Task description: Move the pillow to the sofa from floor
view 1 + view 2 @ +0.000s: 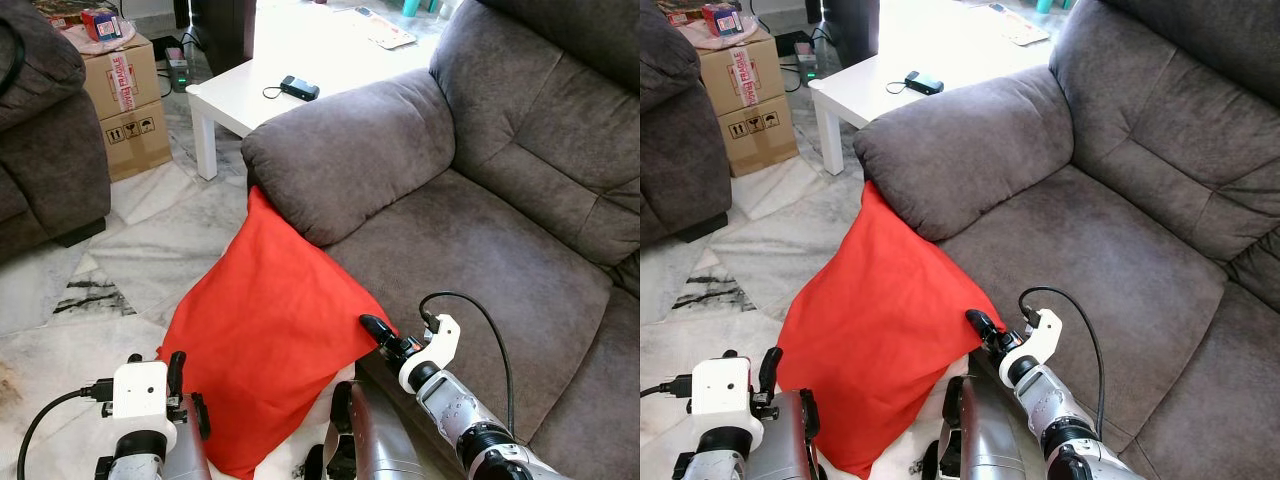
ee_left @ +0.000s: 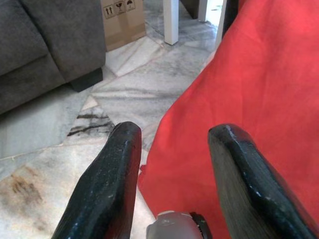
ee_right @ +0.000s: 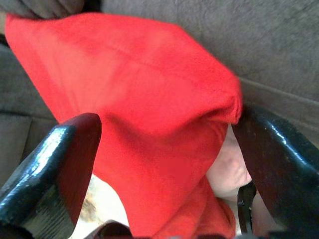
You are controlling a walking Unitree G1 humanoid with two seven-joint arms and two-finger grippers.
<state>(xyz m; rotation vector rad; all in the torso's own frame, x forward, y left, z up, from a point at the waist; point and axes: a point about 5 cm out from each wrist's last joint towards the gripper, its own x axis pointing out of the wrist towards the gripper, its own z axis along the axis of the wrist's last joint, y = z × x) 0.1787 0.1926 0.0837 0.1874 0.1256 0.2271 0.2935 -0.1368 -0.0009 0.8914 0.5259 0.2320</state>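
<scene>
Reading the cardboard box (image 1: 125, 105) over by the dark couch (image 1: 40, 130), I make out red tape printed "FRAGILE" and a row of black handling symbols below it; the writing on the small red pack on top is too small to read.

My right gripper (image 3: 164, 164) has its jaws spread wide on either side of the red pillow's (image 1: 265, 330) corner, at the front edge of the sofa (image 1: 480, 250) seat; the cloth sits between the two black fingers (image 3: 55, 169), and I cannot tell whether either pad is pressing it.

My left gripper (image 2: 172, 169) is also wide open, low by the pillow's other edge, one finger over the marble floor (image 2: 60, 124) and the other over the red fabric.

The pillow stands on the floor, leaning against the sofa front, its top corner tucked under the armrest (image 1: 350, 150). Behind the armrest stands a white table (image 1: 240, 100) with a small black device (image 1: 299, 88) on it.
</scene>
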